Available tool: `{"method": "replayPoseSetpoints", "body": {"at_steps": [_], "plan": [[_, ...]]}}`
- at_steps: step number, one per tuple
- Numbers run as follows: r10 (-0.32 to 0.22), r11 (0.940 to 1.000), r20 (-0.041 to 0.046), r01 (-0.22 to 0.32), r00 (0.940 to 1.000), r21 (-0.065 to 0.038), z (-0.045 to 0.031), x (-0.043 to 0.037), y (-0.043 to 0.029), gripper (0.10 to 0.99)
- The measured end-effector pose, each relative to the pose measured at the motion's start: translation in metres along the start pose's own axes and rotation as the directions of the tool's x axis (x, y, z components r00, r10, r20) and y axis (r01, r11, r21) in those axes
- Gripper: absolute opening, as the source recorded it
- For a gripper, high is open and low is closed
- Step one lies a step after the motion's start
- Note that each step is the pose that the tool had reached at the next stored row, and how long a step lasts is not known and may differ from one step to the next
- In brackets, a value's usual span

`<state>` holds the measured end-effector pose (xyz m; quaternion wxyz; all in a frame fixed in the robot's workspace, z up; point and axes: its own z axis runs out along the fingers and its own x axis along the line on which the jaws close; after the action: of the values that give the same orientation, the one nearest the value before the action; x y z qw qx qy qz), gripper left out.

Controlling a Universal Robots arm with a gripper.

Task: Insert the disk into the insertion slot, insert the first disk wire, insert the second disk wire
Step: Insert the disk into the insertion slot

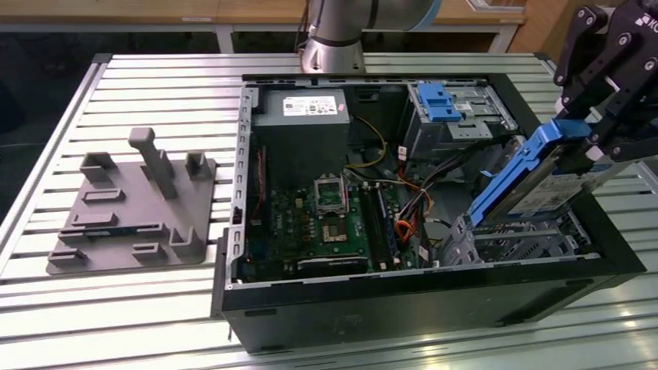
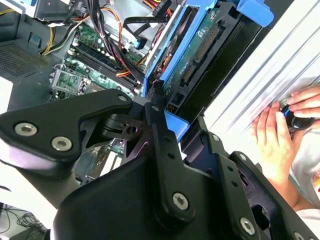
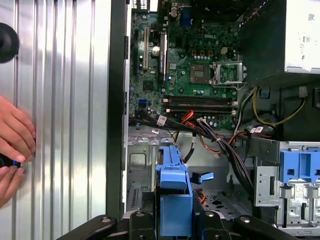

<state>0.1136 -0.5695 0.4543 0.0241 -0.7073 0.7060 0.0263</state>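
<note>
The disk (image 1: 535, 181), a silver drive with a white label in a blue caddy, hangs steeply tilted over the right part of the open computer case (image 1: 411, 297). My gripper (image 1: 593, 139) is shut on its raised end. The lower end reaches the top of the insertion slot (image 1: 525, 240), a silver perforated cage at the case's front corner. The second wrist view shows my black fingers (image 2: 157, 125) clamped on the blue caddy, with the disk's green underside (image 2: 200, 47) beyond. In the first wrist view the caddy (image 3: 175, 197) points toward the cage (image 3: 142, 162). Loose black and orange wires (image 1: 411, 202) lie beside the cage.
A taller grey cage with a blue latch (image 1: 444, 104) stands behind the slot. The power supply (image 1: 303, 108) and motherboard (image 1: 329, 216) take up the case's other half. A grey fixture plate (image 1: 134, 208) lies on the slatted table. A person's hand (image 3: 15, 145) rests beside the case.
</note>
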Motion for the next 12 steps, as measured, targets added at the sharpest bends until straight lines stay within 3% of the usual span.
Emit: {"method": "replayPoseSetpoints", "body": {"at_steps": [12], "plan": [[0.0, 1.0, 0.0001, 0.0, 1.0, -0.001, 0.0086, 0.0007, -0.0009, 0.365]]}}
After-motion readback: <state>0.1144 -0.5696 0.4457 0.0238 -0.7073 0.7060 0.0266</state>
